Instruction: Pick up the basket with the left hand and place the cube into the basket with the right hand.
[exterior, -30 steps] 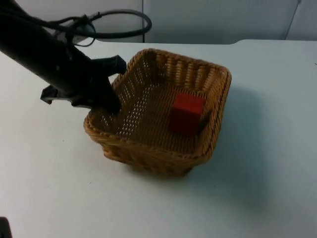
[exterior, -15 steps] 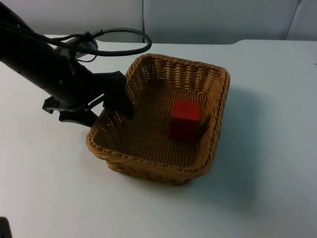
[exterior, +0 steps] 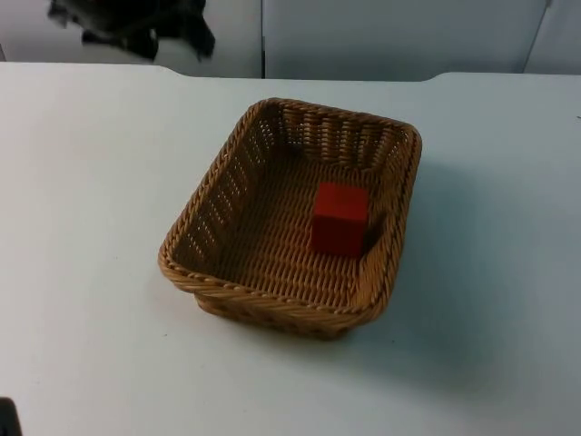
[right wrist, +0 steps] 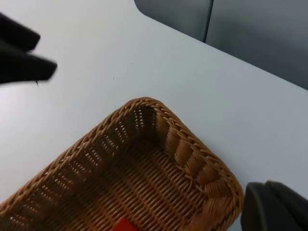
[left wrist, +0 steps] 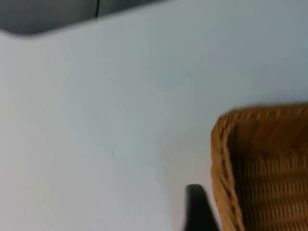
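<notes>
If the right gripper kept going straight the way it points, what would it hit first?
Most likely the woven wicker basket: the right gripper looks down onto its inside near the far corner. It might meet the basket's floor before the red cube, though depth is unclear.

wicker basket point(right wrist: 144, 173) on white table point(right wrist: 96, 48) (red cube point(right wrist: 126, 225) inside)

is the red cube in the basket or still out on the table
In. The red cube sits on the woven floor of the basket, close to its right wall, and the basket rests flat on the white table.
</notes>
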Controlling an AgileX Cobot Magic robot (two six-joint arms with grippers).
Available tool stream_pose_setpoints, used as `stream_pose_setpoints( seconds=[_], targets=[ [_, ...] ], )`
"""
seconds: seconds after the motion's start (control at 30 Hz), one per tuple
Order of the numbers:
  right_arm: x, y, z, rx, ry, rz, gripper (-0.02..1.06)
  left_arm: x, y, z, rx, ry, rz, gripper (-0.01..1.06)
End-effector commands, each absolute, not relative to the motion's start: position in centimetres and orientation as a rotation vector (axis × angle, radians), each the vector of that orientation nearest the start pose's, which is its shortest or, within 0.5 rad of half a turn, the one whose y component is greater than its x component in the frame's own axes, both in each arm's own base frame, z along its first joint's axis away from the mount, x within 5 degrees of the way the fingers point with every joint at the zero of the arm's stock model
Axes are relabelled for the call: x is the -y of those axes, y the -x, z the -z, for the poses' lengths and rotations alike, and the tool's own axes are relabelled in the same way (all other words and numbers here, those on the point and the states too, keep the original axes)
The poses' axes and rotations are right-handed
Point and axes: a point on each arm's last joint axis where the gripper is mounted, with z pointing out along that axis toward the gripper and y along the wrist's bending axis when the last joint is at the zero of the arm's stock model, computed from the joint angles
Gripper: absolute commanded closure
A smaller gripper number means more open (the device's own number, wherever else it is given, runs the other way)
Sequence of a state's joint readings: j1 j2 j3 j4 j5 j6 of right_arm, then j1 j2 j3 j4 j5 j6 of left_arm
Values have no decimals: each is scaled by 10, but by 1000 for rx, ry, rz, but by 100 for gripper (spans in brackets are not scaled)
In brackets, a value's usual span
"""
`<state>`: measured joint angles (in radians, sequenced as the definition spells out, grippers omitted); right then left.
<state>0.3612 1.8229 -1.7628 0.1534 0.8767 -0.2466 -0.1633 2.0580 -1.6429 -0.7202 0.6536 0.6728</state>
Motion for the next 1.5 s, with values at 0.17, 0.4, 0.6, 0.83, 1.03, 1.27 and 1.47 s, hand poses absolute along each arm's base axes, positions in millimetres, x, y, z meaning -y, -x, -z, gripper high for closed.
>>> stream_pose_setpoints(
  seconds=[0.17, 0.4, 0.6, 0.83, 1.03, 1.27, 1.47],
  targets=[
    [-138, -374, -393, -2199, 508, -110, 105, 96, -427, -343, -2289, -569, 440, 105],
    [-74, -300, -497, -1820, 67, 197, 105, 48, -365, -422, -2300, -420, -91, 105],
    [-41, -222, -471, -1783, -40, 366, 105, 20, -274, -482, -2134, -264, -123, 105],
    [-23, -140, -391, -1828, 21, 208, 105, 13, -166, -458, -2012, -246, -72, 105],
    [-8, -85, -350, -1849, 114, -68, 105, 11, -68, -397, -1918, -220, 42, 105],
    [-13, -58, -344, -1881, 379, -268, 105, 8, 2, -346, -1797, -213, 89, 105],
    [-26, -46, -334, -1952, 627, -362, 105, 5, 24, -320, -1836, -226, 75, 105]
  ],
)
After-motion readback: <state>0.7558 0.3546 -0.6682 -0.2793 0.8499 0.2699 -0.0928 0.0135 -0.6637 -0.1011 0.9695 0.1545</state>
